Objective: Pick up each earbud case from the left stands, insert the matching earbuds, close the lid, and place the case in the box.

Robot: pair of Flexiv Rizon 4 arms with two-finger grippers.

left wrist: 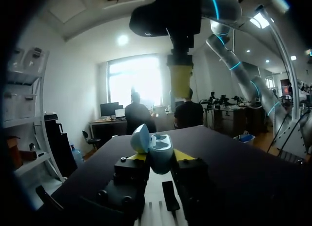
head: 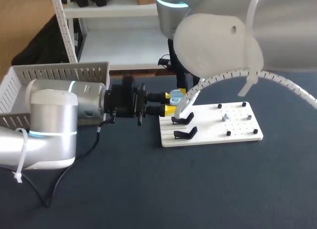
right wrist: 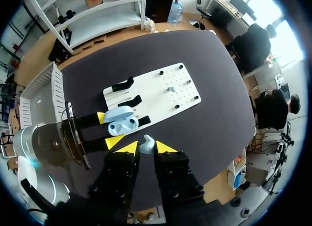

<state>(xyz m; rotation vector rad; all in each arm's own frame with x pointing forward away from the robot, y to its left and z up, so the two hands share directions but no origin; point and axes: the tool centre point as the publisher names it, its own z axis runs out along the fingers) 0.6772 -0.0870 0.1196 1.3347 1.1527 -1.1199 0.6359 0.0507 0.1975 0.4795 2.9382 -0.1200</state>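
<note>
An open light-blue earbud case (left wrist: 160,155) with its lid (left wrist: 140,138) tipped back sits between the yellow fingertips of my left gripper (left wrist: 156,160), which is shut on it. In the head view the left gripper (head: 172,103) holds the case (head: 175,95) over the white board's far-left corner. Directly above the case (right wrist: 122,123), my right gripper (right wrist: 146,148) is shut on a small light-blue earbud (right wrist: 147,142). My right arm (head: 223,36) hides part of its own gripper in the head view.
The white board (head: 237,132) carries three black stands (head: 184,121) (head: 186,134) on its left part. On its right part are several black pegs and a small pale piece (head: 225,116). A white slatted basket (head: 49,73) stands at the back left.
</note>
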